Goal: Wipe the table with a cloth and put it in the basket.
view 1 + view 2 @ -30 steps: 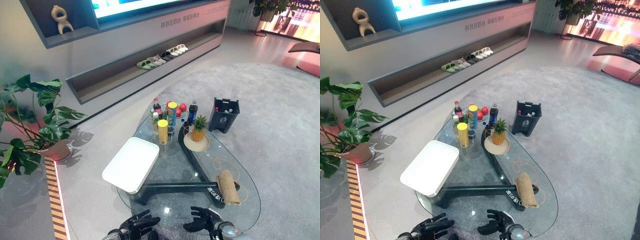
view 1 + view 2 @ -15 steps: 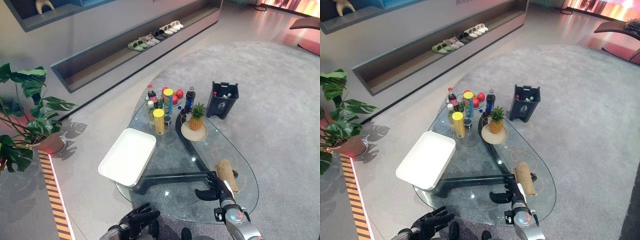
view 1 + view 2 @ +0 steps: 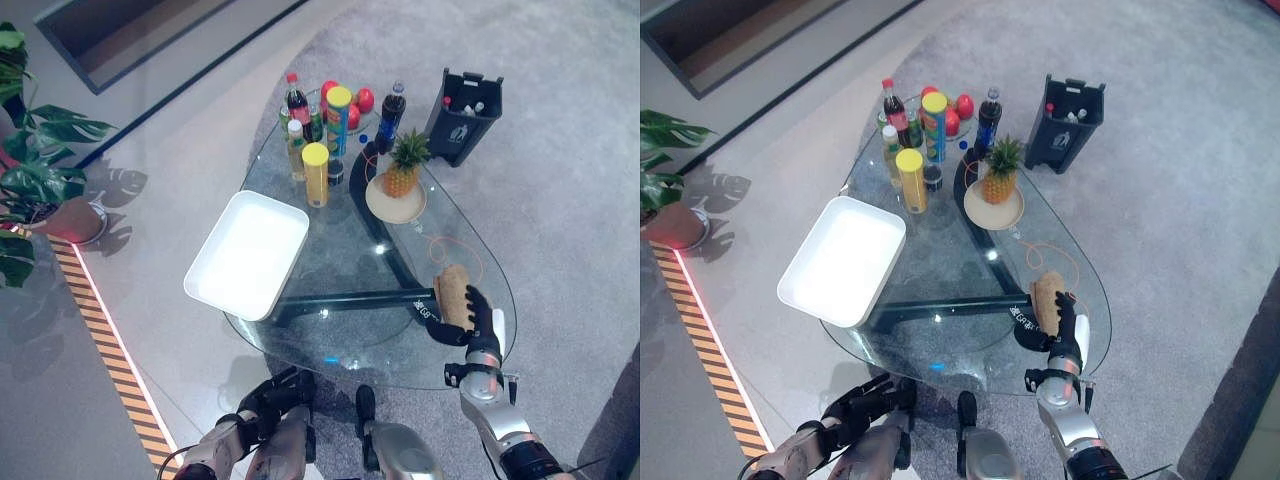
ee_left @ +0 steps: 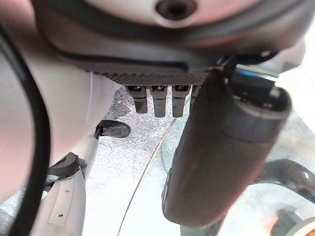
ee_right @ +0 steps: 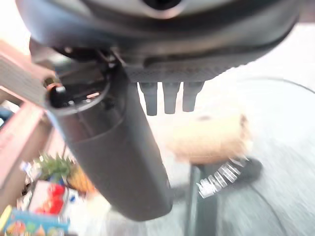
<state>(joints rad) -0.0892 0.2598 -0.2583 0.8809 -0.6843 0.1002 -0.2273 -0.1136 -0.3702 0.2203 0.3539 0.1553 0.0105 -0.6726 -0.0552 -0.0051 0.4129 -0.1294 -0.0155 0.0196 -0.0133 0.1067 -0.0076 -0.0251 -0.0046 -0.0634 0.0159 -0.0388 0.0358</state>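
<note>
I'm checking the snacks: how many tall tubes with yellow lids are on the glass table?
2. The yellow tube stands at the near edge of the drinks cluster. The other tube stands behind it, between the bottles and the red fruit. More could be hidden behind them.

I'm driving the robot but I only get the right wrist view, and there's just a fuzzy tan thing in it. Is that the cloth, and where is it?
Observer: Yes. The left eye view shows the rolled cloth lying near the right edge of the glass table, with the right hand at its near end.
Operator: Where's the basket it goes in?
Observer: The white basket sits on the table's left side, well apart from the cloth.
Operator: What's my other hand doing?
Observer: The left hand hangs low, below the table's near edge, holding nothing.
</note>
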